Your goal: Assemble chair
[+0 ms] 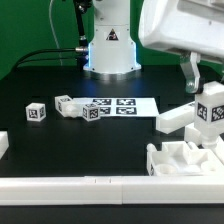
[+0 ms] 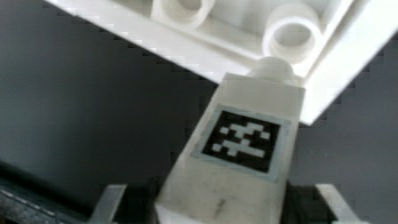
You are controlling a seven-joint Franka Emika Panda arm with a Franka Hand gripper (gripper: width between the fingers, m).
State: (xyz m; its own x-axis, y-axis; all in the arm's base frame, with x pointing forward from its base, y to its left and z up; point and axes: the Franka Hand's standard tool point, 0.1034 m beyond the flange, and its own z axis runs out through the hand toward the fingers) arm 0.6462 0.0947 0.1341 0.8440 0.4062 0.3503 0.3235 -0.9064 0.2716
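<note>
A glossy white blocky plastic chair bar bearing a black-and-white tag [image 2: 247, 135] is clamped between the jaws at the exterior view's right. Its narrow tip is seen just beside a round socket of a white plastic slab [image 2: 214, 25], which is laid on the black bench [image 1: 90, 150].

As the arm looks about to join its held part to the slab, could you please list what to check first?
1. Gripper shut on leg: ok.
2. Leg tip at a socket of the seat: not yet, it is still above it.
3. Tip centred on that socket: cannot tell.
4. Seat braced against the rail: cannot tell.
5. Loose parts out of the way: not all, a white one lies close behind the seat.
</note>
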